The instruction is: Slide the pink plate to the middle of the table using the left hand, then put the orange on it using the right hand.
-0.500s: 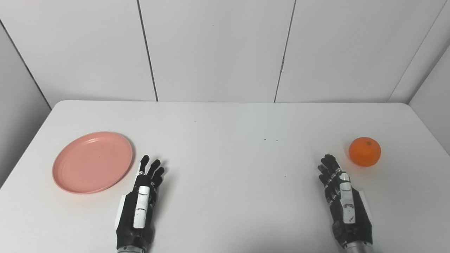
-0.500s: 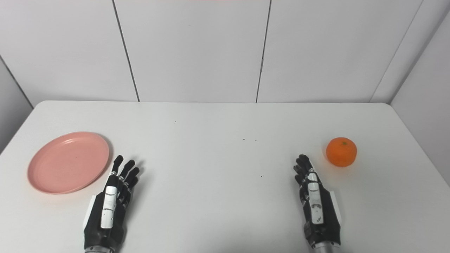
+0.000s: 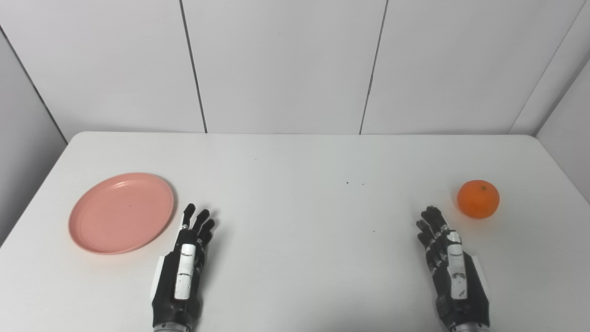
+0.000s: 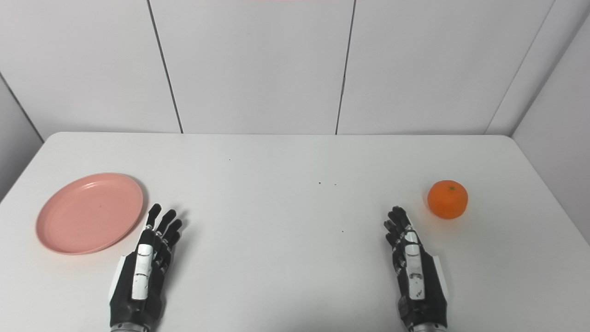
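A: What is nearest to the camera?

B: The two hands. The left hand [image 3: 183, 267] lies low over the white counter [image 3: 295, 258] at the near edge, its fingers [image 3: 197, 220] stretched forward and a little apart, holding nothing. The right hand [image 3: 454, 272] is the same (also empty), fingers straight and pointing away from the robot.

A: And a little farther?

B: The pink plate [image 3: 121, 212] lies flat on the left side of the counter, just beside the left fingertips but not touching them. The orange [image 3: 478, 198] sits on the right side, near the right fingertips, with a small gap between.

A: And at the back?

B: Only the middle of the counter with some small dark specks [image 3: 347, 183], then the white panelled wall [image 3: 286, 64].
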Tool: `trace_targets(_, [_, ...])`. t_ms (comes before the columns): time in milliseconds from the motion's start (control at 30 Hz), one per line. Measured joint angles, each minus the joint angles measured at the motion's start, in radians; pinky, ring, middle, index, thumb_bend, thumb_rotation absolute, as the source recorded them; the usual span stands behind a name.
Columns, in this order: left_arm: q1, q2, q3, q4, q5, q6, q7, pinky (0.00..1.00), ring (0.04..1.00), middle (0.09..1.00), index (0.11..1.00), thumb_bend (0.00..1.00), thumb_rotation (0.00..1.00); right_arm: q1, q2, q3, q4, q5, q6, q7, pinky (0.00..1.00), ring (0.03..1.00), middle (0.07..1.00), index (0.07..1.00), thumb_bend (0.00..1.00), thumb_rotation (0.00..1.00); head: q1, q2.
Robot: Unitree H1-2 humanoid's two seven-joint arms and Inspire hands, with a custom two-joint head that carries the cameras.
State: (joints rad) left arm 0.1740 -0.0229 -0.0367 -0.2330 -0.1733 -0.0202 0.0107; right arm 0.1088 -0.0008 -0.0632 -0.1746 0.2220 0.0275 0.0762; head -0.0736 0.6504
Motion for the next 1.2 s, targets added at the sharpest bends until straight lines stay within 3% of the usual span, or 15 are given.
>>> trace_targets(433, [0.0,0.0,0.005,0.001,-0.003,-0.003,0.0,0.98,0.944,0.952,0.966,0.64,0.87,0.0,0.001,0.001,-0.001,0.0,0.0,-0.001,0.99,0.941,0.931,0.913,0.84,0.92,0.0,0.003])
trace_targets(1200, [0.0,0.0,0.011,0.013,0.039,-0.048,0.004,0.98,0.979,0.984,0.961,0.7,0.84,0.0,0.002,0.006,-0.002,0.001,0.0,-0.003,0.98,0.933,0.931,0.915,0.83,0.92,0.002,0.008])
